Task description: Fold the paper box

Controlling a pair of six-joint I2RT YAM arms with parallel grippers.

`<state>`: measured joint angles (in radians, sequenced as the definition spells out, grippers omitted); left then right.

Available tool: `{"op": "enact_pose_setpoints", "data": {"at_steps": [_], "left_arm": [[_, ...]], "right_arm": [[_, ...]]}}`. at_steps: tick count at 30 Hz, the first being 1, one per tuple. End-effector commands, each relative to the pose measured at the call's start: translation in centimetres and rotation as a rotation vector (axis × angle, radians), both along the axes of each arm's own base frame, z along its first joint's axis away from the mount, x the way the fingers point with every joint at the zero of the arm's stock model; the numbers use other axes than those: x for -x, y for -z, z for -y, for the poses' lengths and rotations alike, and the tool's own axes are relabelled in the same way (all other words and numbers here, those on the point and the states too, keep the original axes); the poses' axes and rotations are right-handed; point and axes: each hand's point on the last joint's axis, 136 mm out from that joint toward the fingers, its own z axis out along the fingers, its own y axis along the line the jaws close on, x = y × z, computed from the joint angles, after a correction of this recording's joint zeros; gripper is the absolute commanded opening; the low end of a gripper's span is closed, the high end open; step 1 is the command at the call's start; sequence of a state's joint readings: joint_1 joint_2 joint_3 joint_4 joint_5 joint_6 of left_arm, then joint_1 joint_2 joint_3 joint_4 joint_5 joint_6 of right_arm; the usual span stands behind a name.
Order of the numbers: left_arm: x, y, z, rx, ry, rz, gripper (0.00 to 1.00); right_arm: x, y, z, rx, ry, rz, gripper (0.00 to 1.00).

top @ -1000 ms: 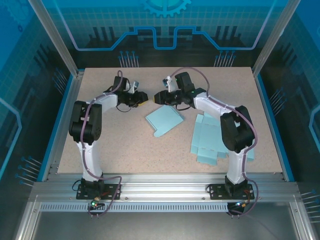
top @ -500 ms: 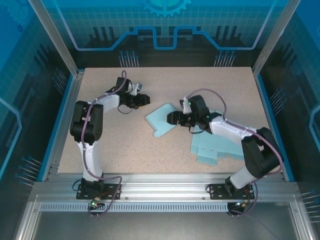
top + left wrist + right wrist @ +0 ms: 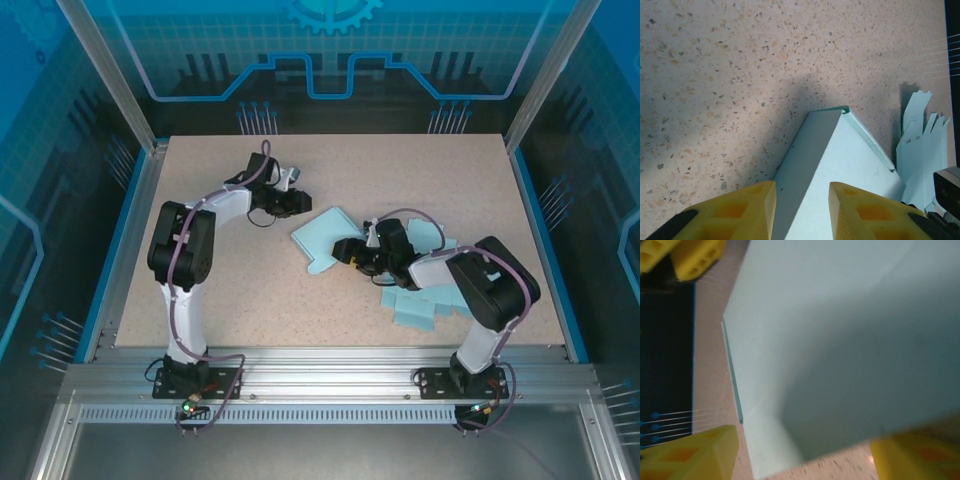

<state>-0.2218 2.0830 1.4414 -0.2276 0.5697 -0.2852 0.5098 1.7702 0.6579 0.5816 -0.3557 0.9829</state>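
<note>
We see the paper box [image 3: 320,236] on the surface [image 3: 230,290], left tool [image 3: 297,203] just behind it, right tool [image 3: 346,250] at its right edge, flat sheets [image 3: 412,305] further right.

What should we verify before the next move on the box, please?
1. Left fingers open: ok, a gap shows between them, with the box corner just ahead.
2. Right fingers open: ok, spread wide at the box's edge.
3. Box gripped: not ok, neither pair is shut on it.
4. Box folded up: not ok, a flap still sticks out.
5. Sheets apart from the box: cannot tell, the right arm covers the gap.
</note>
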Motion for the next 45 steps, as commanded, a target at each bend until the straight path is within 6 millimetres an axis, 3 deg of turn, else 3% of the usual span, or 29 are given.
{"op": "enact_pose_setpoints", "data": {"at_steps": [1,8,14,19,23,29,35,40,45], "left_arm": [[-0.2,1.2,0.1,-0.016,0.009,-0.029,0.32],[-0.2,1.9,0.7,-0.010,0.022,-0.048,0.27],[0.2,1.2,1.9,-0.006,0.053,-0.041,0.27],[0.6,-0.2,2.1,-0.006,0.050,-0.015,0.30],[0.8,-2.0,1.7,-0.015,0.035,0.027,0.30],[1.9,-3.5,1.7,-0.015,0.035,0.071,0.31],[3.4,-4.3,2.6,0.009,0.091,0.170,0.35],[4.9,-4.8,1.4,-0.088,0.168,0.359,0.43],[4.7,-2.1,-1.9,-0.296,0.063,0.197,0.49]], "right_arm": [[-0.8,-1.4,-2.1,-0.097,-0.030,0.059,0.63],[-0.6,-2.6,-2.5,-0.079,-0.042,0.080,0.31],[-0.3,-3.9,-2.6,-0.051,-0.042,0.077,0.19],[0.7,-4.3,-1.3,0.063,-0.029,-0.023,0.13],[2.5,-5.6,0.5,0.152,-0.039,-0.120,0.13],[5.6,-8.0,1.6,0.203,-0.099,-0.310,0.18],[7.1,-7.9,3.4,0.289,-0.119,-0.458,0.18],[6.9,-7.4,3.5,0.307,-0.161,-0.422,0.23],[4.2,-9.0,4.8,0.384,-0.207,-0.232,0.46]]}}
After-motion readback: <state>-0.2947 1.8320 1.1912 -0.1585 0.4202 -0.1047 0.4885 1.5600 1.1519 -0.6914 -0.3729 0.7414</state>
